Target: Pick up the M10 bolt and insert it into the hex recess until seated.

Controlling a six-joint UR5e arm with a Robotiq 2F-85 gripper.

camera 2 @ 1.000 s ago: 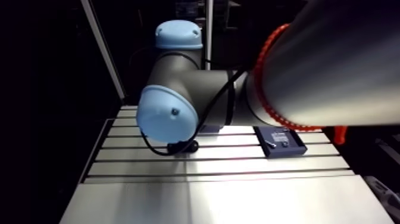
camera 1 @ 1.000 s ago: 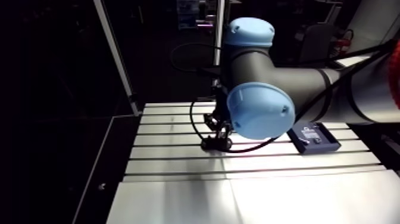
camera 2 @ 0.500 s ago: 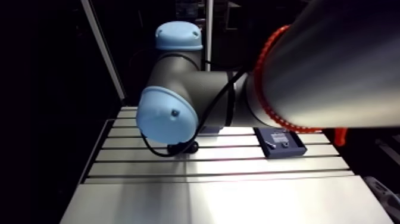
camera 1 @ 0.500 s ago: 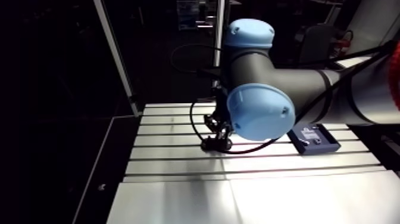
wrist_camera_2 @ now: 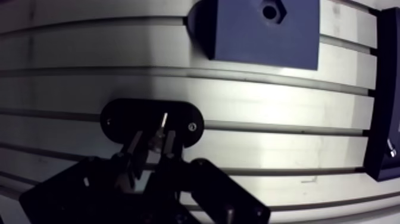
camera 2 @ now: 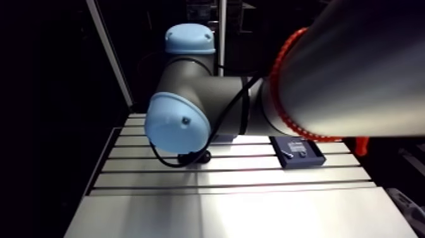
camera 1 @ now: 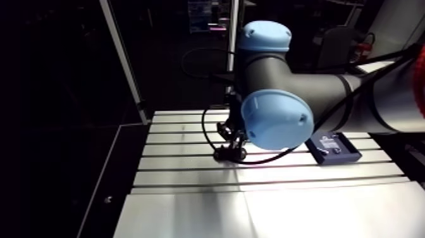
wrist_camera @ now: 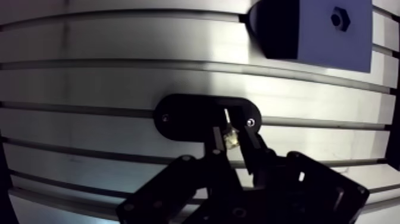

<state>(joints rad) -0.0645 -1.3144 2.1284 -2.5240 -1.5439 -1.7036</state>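
**Item 1, surface**: slotted aluminium, lying bright under the arm. It is carrying everything listed here.

**Item 2, black oval holder**: lying flat on the surface over a slot, directly under the gripper. A small fastener is showing near each end.

**Item 3, gripper**: hanging low over the holder. In the wrist view the jaws are standing only narrowly apart, with pale metal filling the gap on both sides. They are judged to be clenching the bolt, not released.

**Item 4, M10 bolt**: sitting between the jaws, over the holder's far half. A thin bright streak is running from it across the holder and may be the shank. If so, the long axis is pointing down along the jaws' own line, but the piece is too small to be sure. Whether it is clear of the holder cannot be told.

**Item 5, blue block**: resting on the surface ahead of the gripper and off to one side, well apart, with a slot lying between it and the holder.

**Item 6, hex recess**: opening upward in the block's top face, toward its far edge, and showing empty. The coming move is judged to be a lift, a carry forward and sideways across the slot, then a straight descent with the bolt held upright over this opening.
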